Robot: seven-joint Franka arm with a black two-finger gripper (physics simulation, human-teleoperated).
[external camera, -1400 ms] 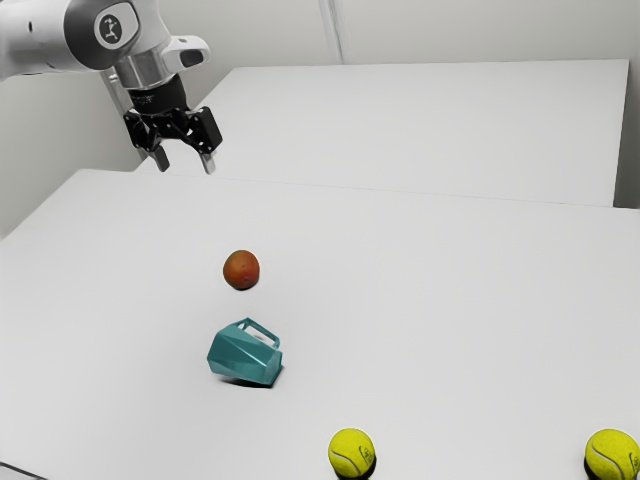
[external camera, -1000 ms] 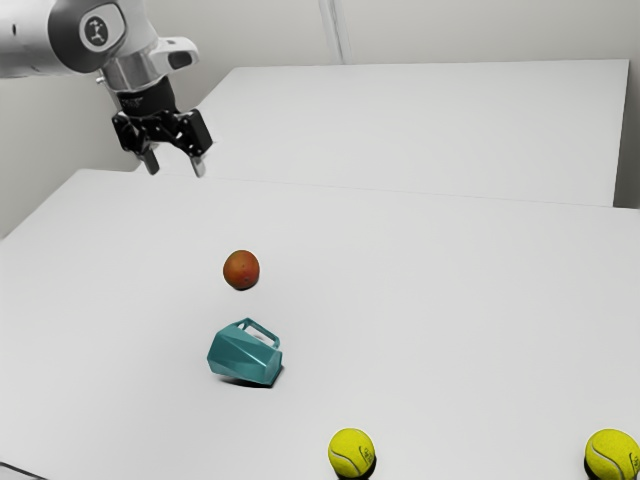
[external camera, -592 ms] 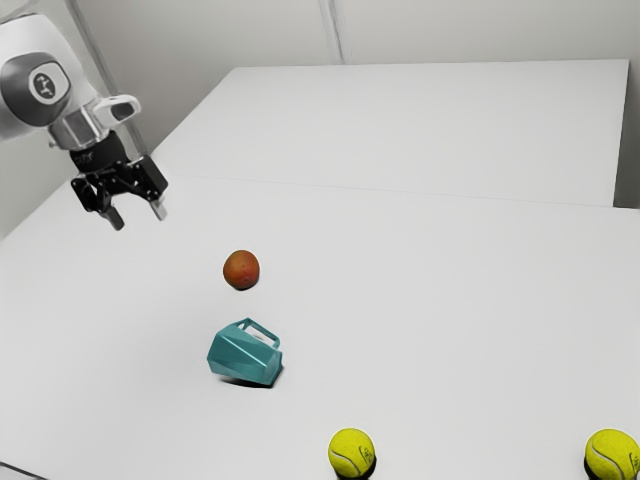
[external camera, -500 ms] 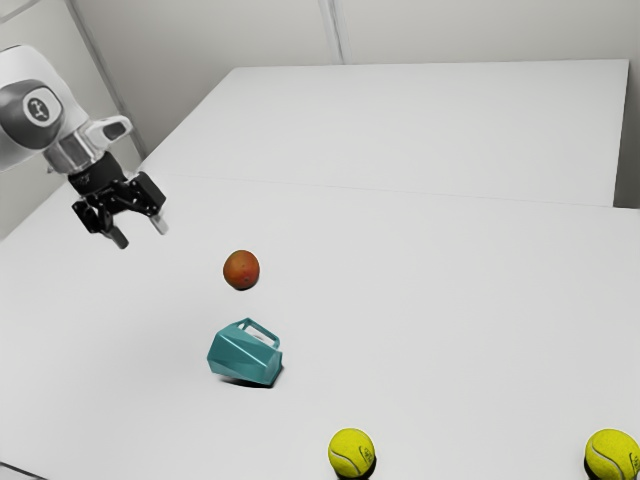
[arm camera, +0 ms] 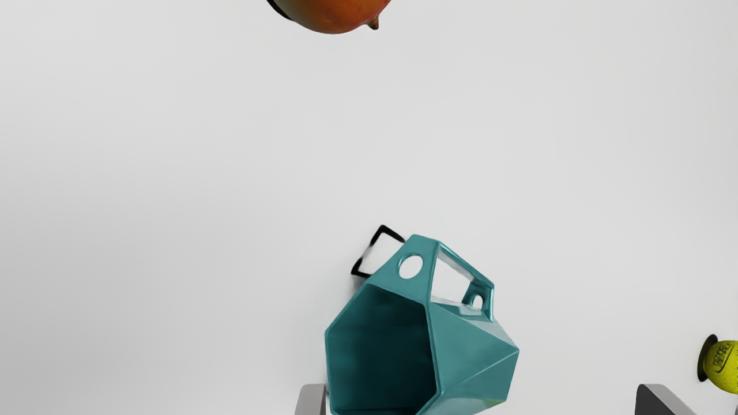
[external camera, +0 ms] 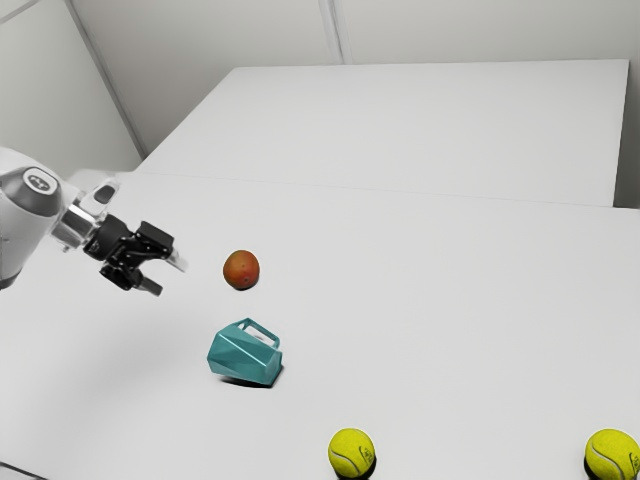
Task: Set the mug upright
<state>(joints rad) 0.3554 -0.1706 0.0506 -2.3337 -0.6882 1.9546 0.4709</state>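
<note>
The teal mug (external camera: 245,355) lies on its side on the white table, handle toward the reddish fruit. My gripper (external camera: 166,276) hangs above the table at the exterior view's left, apart from the mug, its fingers spread and tilted toward the exterior view's right. In the wrist view the mug (arm camera: 473,357) shows its dark hollow mouth and its angular handle. The fingertips of the gripper (arm camera: 481,400) stand wide apart at the bottom edge, with nothing held between them.
A reddish-orange fruit (external camera: 241,270) sits near the mug, on its handle side. One tennis ball (external camera: 352,453) lies at the exterior view's bottom middle, another (external camera: 612,455) at its bottom right. A second white surface (external camera: 420,130) stands behind the table (external camera: 450,300).
My hand has swung toward the exterior view's left and down, then somewhat back toward the right, and has tilted over. The mug, fruit and balls have stayed where they were.
</note>
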